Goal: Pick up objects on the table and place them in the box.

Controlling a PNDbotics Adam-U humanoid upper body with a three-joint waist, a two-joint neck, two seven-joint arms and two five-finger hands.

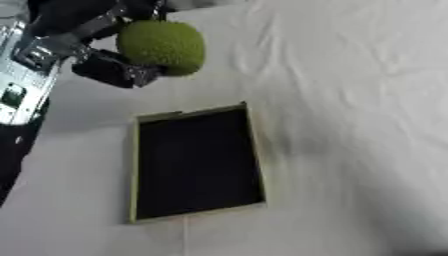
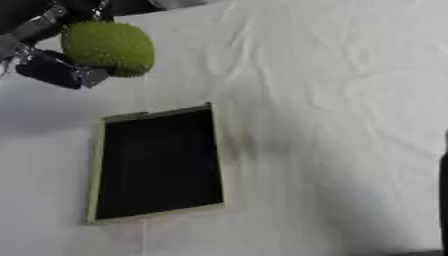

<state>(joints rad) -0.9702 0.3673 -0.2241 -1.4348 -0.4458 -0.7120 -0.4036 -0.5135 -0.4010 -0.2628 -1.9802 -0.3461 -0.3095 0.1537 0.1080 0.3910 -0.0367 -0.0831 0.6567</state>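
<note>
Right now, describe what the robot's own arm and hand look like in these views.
The left arm shows, at the upper left, and a dark sliver of the right arm at the right edge of the right eye view. The left hand is black with small silver metal parts at its joints. The forearm is a shiny silver casing with a dark rectangular marking on it and black sections around it. No cables or sleeves can be made out.

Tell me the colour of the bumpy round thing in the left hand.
Yellow-green, the round fruit shows best in the left eye view, held by the left hand.
</note>
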